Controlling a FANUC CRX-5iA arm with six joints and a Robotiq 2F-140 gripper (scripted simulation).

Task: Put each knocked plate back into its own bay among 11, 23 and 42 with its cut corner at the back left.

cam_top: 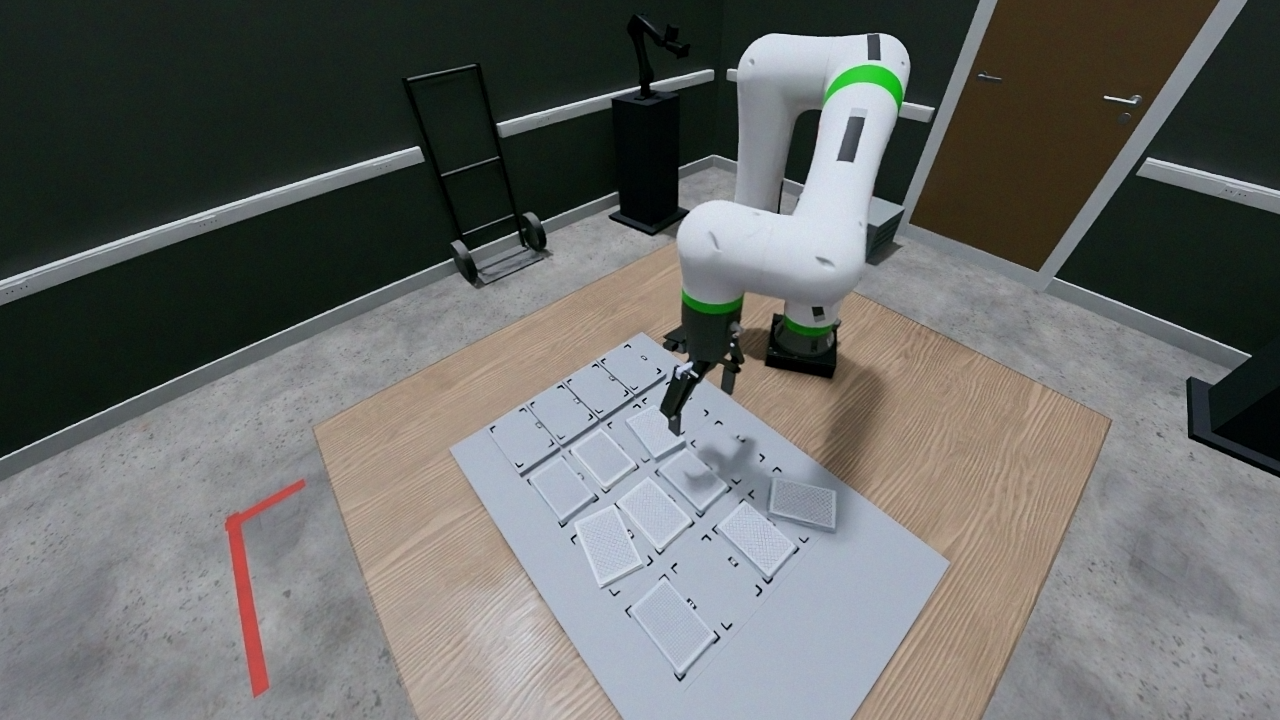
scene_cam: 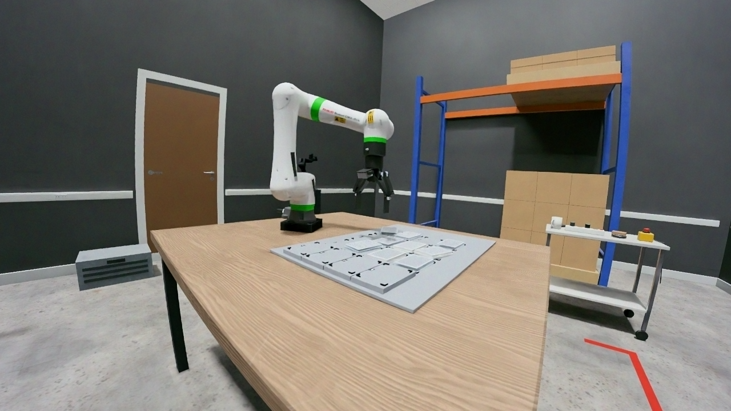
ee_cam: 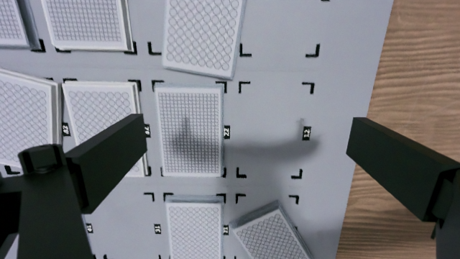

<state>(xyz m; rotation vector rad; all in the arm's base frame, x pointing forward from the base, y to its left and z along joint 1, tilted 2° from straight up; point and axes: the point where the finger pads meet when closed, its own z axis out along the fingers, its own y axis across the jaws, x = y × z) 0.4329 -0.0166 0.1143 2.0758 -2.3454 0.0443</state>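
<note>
My gripper point(cam_top: 702, 404) point(scene_cam: 372, 209) point(ee_cam: 246, 134) is open and empty, high above the deck. Bays 22 and 12 show between its fingers in the wrist view. The bay 11 plate point(cam_top: 802, 503) point(ee_cam: 273, 234), 96-well, lies strongly turned across its bay's marks. The bay 23 plate point(cam_top: 655, 431) point(scene_cam: 362, 245) point(ee_cam: 201, 36) is slightly turned and shifted towards column 2, over its corner pieces. The bay 42 plate point(cam_top: 608, 544) point(scene_cam: 434, 252) point(ee_cam: 25, 115) is turned a little and off its corner marks; a finger covers part of it in the wrist view. Cut corners are too small to tell.
Plates stand in bays 21 point(cam_top: 756, 539) point(ee_cam: 194, 230), 22 point(cam_top: 691, 478) point(ee_cam: 190, 133), 32 point(cam_top: 653, 513) point(ee_cam: 100, 104), 33 point(cam_top: 603, 456) point(ee_cam: 86, 21), 43 point(cam_top: 562, 488) and 41 point(cam_top: 673, 625). Column 4's raised floors point(cam_top: 562, 413) lie along one side of the deck.
</note>
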